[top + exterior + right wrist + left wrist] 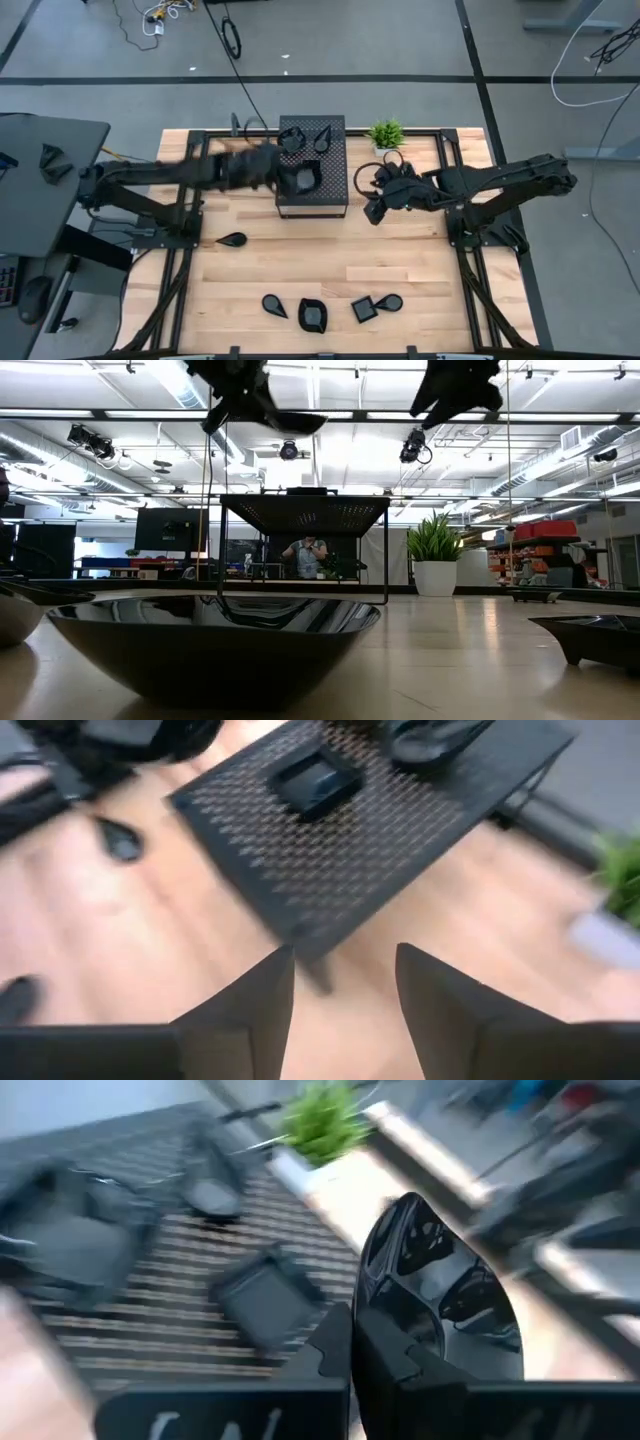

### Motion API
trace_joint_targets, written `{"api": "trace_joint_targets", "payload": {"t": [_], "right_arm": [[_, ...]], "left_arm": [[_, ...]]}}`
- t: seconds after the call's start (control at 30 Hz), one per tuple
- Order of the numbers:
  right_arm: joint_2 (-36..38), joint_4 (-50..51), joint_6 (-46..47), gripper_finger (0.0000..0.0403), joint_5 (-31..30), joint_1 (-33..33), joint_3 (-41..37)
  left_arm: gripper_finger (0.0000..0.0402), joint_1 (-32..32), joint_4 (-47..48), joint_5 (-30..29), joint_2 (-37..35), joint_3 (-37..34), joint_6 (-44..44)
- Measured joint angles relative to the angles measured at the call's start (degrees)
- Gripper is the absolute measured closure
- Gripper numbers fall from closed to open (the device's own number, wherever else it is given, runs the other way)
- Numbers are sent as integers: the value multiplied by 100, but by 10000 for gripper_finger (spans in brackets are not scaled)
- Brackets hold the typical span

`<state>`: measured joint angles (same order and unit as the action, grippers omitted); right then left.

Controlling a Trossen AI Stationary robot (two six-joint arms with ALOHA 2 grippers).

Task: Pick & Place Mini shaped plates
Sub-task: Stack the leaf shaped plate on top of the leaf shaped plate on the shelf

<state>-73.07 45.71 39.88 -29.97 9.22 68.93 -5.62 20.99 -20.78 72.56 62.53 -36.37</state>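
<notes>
Glossy black leaf-shaped plate (440, 1295) pinched in the left claw (352, 1342) over the perforated box (312, 165); right claw (345, 982) gapes.

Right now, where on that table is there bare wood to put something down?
The widest bare patch is mid-table, between the perforated box and the front row of mini plates; a lone plate marks its left side. The wood beside the potted plant is narrow, and the right gripper hangs there.

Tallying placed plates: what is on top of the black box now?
On the box: a teardrop plate, a round one and a square one. The left gripper, shut on a plate, hangs over one side and may hide more.
</notes>
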Motion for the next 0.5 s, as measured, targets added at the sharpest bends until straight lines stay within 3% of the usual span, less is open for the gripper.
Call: {"api": "trace_joint_targets", "payload": {"t": [0.17, 0.3, 0.5], "right_arm": [[-93, -4, -806, 242, -100, -404, -7], [-113, 123, -1459, 253, -108, -686, -7], [-113, 197, -2315, 268, -106, -957, -7]], "left_arm": [[398, -1289, 758, 761, 251, 555, 731], [396, -2228, 798, 1101, 330, 607, 828], [394, -2997, 742, 1468, 429, 617, 878]]}}
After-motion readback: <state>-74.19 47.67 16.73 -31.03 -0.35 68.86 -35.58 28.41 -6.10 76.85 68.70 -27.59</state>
